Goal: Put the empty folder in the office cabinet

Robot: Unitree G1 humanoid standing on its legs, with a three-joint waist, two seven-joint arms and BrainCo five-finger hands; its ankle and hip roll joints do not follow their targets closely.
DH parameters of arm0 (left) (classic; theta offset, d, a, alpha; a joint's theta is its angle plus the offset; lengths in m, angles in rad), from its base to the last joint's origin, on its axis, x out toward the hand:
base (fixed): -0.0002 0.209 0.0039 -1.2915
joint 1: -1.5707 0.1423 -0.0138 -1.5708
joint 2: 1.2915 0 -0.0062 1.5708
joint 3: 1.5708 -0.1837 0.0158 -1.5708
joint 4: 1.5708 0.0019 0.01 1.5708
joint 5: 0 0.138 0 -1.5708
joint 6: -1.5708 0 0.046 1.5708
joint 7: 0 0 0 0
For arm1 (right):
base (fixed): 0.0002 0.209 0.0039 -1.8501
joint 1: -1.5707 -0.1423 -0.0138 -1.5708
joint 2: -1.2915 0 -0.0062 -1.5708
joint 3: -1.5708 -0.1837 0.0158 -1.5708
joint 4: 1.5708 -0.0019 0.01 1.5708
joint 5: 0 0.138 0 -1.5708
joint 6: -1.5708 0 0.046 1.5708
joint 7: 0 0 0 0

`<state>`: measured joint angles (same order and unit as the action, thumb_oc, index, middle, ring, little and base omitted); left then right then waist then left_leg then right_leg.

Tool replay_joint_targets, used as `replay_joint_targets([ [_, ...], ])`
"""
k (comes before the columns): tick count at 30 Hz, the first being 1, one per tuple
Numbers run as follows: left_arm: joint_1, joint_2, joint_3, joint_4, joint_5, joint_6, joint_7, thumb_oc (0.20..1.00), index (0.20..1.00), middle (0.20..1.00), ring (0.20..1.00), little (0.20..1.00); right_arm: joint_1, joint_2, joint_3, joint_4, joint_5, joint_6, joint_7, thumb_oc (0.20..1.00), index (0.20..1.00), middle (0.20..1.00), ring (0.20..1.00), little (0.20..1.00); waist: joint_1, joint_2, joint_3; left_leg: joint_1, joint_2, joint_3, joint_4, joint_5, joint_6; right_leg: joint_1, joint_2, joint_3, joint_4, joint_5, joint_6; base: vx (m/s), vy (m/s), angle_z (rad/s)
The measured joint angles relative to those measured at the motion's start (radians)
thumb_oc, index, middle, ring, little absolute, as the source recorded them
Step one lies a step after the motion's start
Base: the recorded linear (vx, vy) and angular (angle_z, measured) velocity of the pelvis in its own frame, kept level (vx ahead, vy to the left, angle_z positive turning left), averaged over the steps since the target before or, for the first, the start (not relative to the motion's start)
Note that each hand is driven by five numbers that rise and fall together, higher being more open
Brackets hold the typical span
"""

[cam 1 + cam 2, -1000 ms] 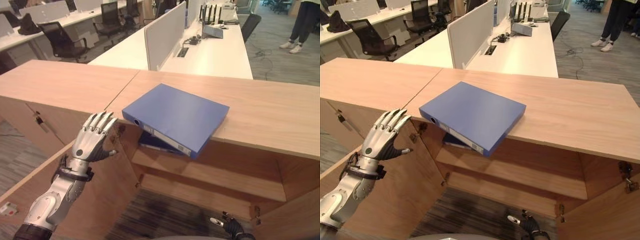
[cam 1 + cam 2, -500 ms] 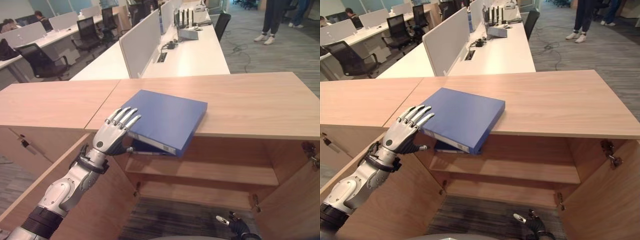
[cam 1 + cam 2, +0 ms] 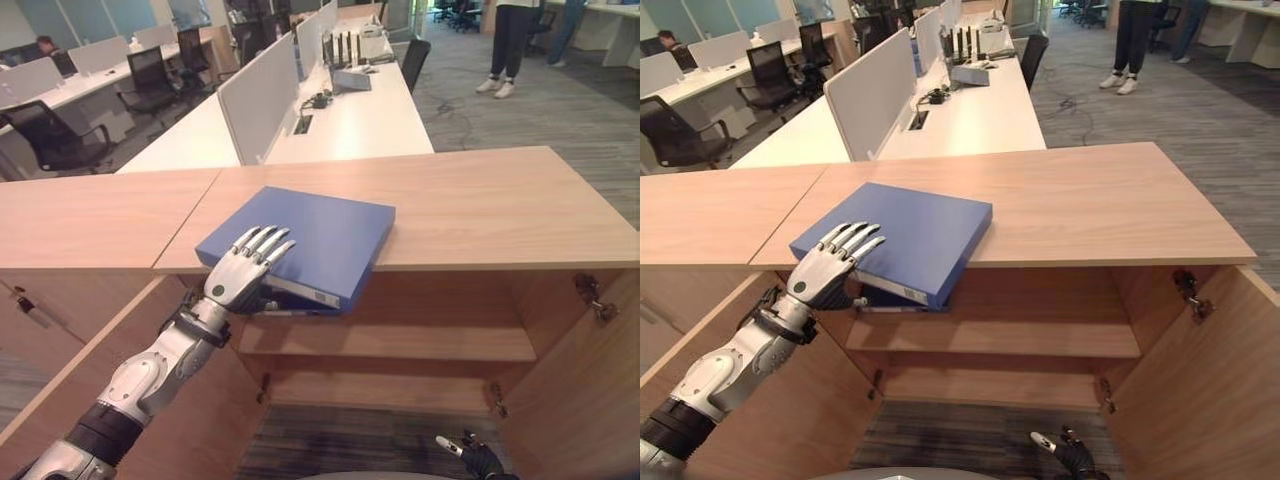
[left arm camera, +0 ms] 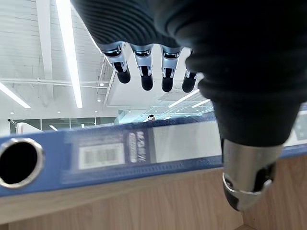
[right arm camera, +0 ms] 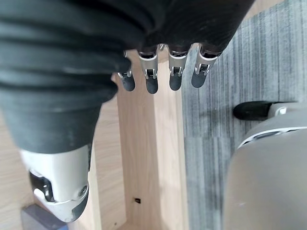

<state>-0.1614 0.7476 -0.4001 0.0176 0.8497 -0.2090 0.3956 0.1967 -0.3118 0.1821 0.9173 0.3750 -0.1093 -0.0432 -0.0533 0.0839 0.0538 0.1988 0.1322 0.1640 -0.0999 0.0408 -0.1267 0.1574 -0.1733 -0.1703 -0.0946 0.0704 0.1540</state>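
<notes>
Folder, blue, lies flat on the wooden top of the cabinet, its spine end jutting out over the front edge above the open compartment. The left hand is at that overhanging end: its fingers are straight and spread over the cover, and the thumb sits below the spine, the folder between them without a tight curl. A second blue folder shows just under the first, inside on the upper shelf. Both doors stand open. The right hand hangs low in front of the open cabinet, its fingers relaxed and holding nothing. A person stands far back in the aisle beyond the white desk.
</notes>
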Motion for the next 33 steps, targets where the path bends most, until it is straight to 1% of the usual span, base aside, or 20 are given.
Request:
replay_joint_targets([
  [6,0.0,-0.001,-0.003,0.001,0.0,0.001,-0.019,1.0,1.0,1.0,1.0,1.0,0.001,0.0,-0.002,0.027,0.001,0.004,-0.001,1.0,1.0,1.0,1.0,1.0,0.001,-0.008,0.0,-0.001,-0.001,0.003,0.0,0.001,0.003,-0.003,0.0,0.004,0.0,0.001,0.001,0.0,0.0,-0.01],
  [7,0.0,-0.004,-0.003,0.004,0.0,0.002,-0.019,1.0,1.0,1.0,1.0,1.0,0.001,0.001,-0.007,0.028,0.001,0.004,-0.002,1.0,1.0,1.0,1.0,1.0,-0.001,-0.015,0.001,-0.002,0.0,0.006,0.0,-0.001,0.0,-0.005,0.0,0.005,0.0,0.001,0.001,-0.01,-0.003,-0.04],
  [8,-0.001,-0.006,-0.006,0.012,0.0,0.002,-0.02,1.0,1.0,1.0,1.0,1.0,0.0,0.005,-0.02,0.029,0.002,0.005,-0.002,1.0,1.0,1.0,1.0,1.0,0.0,-0.008,-0.004,-0.002,0.0,0.007,0.0,-0.001,0.0,-0.005,0.0,0.007,0.0,0.001,0.001,-0.05,-0.002,-0.05],
  [9,-0.001,-0.006,-0.013,0.023,0.0,0.003,-0.021,1.0,1.0,1.0,1.0,1.0,0.0,0.007,-0.028,0.03,0.004,0.005,-0.002,1.0,1.0,1.0,1.0,1.0,0.001,-0.016,-0.005,-0.005,0.0,0.009,0.0,-0.001,0.001,-0.01,0.0,0.008,0.0,0.001,0.001,-0.01,-0.004,-0.11],
  [10,-0.001,-0.005,-0.028,0.027,0.0,0.009,-0.022,1.0,1.0,1.0,1.0,1.0,-0.002,0.007,-0.03,0.032,0.011,0.005,-0.004,1.0,1.0,1.0,1.0,1.0,0.003,-0.013,-0.009,-0.004,0.0,0.017,0.0,0.003,0.006,-0.016,0.001,0.016,0.0,0.005,-0.001,0.03,-0.004,-0.11],
  [12,-0.001,-0.006,-0.033,0.028,0.0,0.007,-0.024,1.0,1.0,1.0,1.0,1.0,-0.002,0.008,-0.03,0.034,0.021,0.005,-0.005,1.0,1.0,1.0,1.0,1.0,0.003,-0.017,-0.008,-0.004,0.001,0.018,0.0,-0.003,0.0,-0.016,0.001,0.018,0.0,0.004,0.001,0.02,-0.002,-0.05],
  [15,-0.001,-0.007,-0.034,0.03,0.0,0.009,-0.024,1.0,1.0,1.0,1.0,1.0,-0.002,0.009,-0.03,0.04,0.037,0.005,-0.006,1.0,1.0,1.0,1.0,1.0,-0.004,-0.024,-0.006,-0.003,0.0,0.022,0.0,0.0,0.004,-0.017,0.001,0.021,0.0,0.004,0.001,0.0,0.0,-0.01],
  [20,-0.001,-0.007,-0.034,0.036,0.0,0.01,-0.024,1.0,1.0,1.0,1.0,1.0,-0.002,0.01,-0.03,0.068,0.037,0.006,-0.007,1.0,1.0,1.0,1.0,1.0,-0.015,-0.022,-0.006,-0.003,0.0,0.023,0.0,-0.001,0.003,-0.018,0.001,0.022,0.0,0.004,0.001,0.0,0.0,0.0],
  [21,-0.001,-0.007,-0.034,0.042,0.0,0.011,-0.024,1.0,1.0,1.0,1.0,1.0,-0.003,0.01,-0.03,0.068,0.037,0.006,-0.007,1.0,1.0,1.0,1.0,1.0,-0.018,-0.022,-0.006,-0.003,0.0,0.023,0.0,-0.004,-0.001,-0.018,0.001,0.022,0.0,0.004,0.001,0.0,0.0,0.0],
  [33,-0.017,-0.007,-0.04,0.043,0.001,0.017,-0.028,1.0,1.0,1.0,1.0,1.0,-0.002,0.01,-0.033,0.074,0.037,0.007,-0.015,1.0,1.0,1.0,1.0,1.0,-0.021,-0.021,-0.006,-0.002,0.0,0.025,0.0,-0.004,-0.001,-0.019,0.001,0.024,0.0,0.004,0.001,0.0,0.0,0.0],
])
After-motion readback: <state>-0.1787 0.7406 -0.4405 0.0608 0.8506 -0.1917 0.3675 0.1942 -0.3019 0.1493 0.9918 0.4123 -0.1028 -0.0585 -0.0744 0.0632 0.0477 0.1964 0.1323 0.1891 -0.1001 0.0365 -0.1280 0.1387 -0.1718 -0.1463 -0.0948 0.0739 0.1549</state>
